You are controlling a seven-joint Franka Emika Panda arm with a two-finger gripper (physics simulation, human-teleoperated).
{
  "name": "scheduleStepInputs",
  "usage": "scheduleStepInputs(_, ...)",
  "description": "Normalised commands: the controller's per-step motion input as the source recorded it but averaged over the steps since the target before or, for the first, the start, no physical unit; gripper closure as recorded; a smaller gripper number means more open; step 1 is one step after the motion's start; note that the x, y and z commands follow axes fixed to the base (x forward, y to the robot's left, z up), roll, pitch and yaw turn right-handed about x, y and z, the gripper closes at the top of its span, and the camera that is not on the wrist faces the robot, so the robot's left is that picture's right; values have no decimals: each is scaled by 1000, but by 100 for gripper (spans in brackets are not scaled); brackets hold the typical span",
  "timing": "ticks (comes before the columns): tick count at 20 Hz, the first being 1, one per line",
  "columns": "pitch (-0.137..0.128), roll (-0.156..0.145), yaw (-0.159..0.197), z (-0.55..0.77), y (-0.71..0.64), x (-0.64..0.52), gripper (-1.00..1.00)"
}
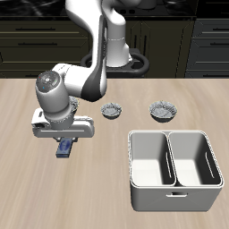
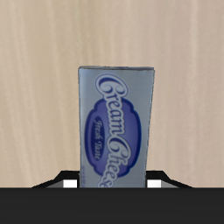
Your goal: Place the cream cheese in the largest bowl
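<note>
wooden counter [image 1: 36,170] with dark cabinets behind. pincer [image 1: 65,143] sits low right over the cream cheese [image 2: 115,128], fingers either side of the box, can't tell if it's actually gripping. three small bowls [image 1: 112,111] farther back, white bin [image 1: 174,170] near the front.

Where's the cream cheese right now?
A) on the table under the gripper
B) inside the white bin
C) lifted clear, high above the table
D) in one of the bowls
A: the cream cheese lies on the table directly under the gripper, apart from the three visible bowls and the bin; the wrist view shows it lying flat on wood.
</note>
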Motion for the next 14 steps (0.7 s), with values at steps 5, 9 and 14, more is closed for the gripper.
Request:
scheduleStepInputs(5,-30,-15,17,204,65,-74,100)
scheduleStepInputs(9,-33,-53,20,324,17,-145,100)
scheduleStepInputs(14,-18,-31,33,291,13,-156,100)
